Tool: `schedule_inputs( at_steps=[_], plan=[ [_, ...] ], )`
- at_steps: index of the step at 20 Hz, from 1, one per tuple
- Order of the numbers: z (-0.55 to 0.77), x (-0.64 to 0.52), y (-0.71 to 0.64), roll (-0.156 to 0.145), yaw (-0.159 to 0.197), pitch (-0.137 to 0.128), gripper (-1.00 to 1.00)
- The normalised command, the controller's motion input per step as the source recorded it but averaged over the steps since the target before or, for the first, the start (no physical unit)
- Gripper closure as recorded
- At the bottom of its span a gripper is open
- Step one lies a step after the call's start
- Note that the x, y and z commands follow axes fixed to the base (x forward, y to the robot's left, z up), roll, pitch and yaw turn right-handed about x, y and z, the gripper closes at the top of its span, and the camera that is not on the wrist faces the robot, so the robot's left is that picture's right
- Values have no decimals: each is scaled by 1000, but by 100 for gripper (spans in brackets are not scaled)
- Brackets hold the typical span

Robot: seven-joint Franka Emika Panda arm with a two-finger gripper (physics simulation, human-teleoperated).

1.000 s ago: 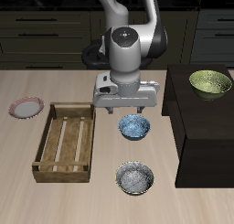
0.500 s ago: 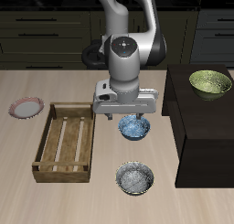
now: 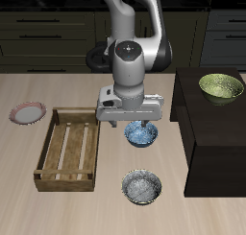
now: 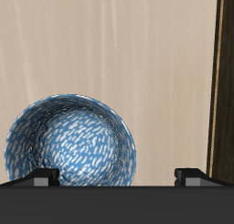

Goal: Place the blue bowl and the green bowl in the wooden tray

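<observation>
The blue bowl (image 3: 142, 134) sits upright on the table beside the wooden tray (image 3: 47, 149), which has nothing in it. My gripper (image 3: 133, 125) hangs low right above the blue bowl, open and empty. In the wrist view the blue bowl (image 4: 69, 144) fills much of the frame. My gripper (image 4: 117, 177) has its fingertips wide apart, one over the bowl and one beyond its rim. The green bowl (image 3: 220, 86) stands on top of a dark raised block (image 3: 213, 133), away from the gripper.
A grey-white speckled bowl (image 3: 142, 187) sits near the table's front edge, in front of the blue bowl. A small pink-rimmed plate (image 3: 28, 112) lies to the left of the tray. The dark block's edge (image 4: 222, 81) runs close beside the blue bowl.
My gripper has come down a little toward the blue bowl. The bowls and the tray have not moved.
</observation>
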Motion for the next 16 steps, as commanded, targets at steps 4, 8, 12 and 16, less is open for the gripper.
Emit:
schedule_inputs(
  at_steps=[4,8,12,16],
  plan=[
    [-132,-36,-82,-10,7,-10,-100],
    [-64,-43,-89,-21,10,-31,-100],
    [-76,-17,40,9,2,1,-100],
    [-261,19,163,27,-3,39,-100]
  ],
)
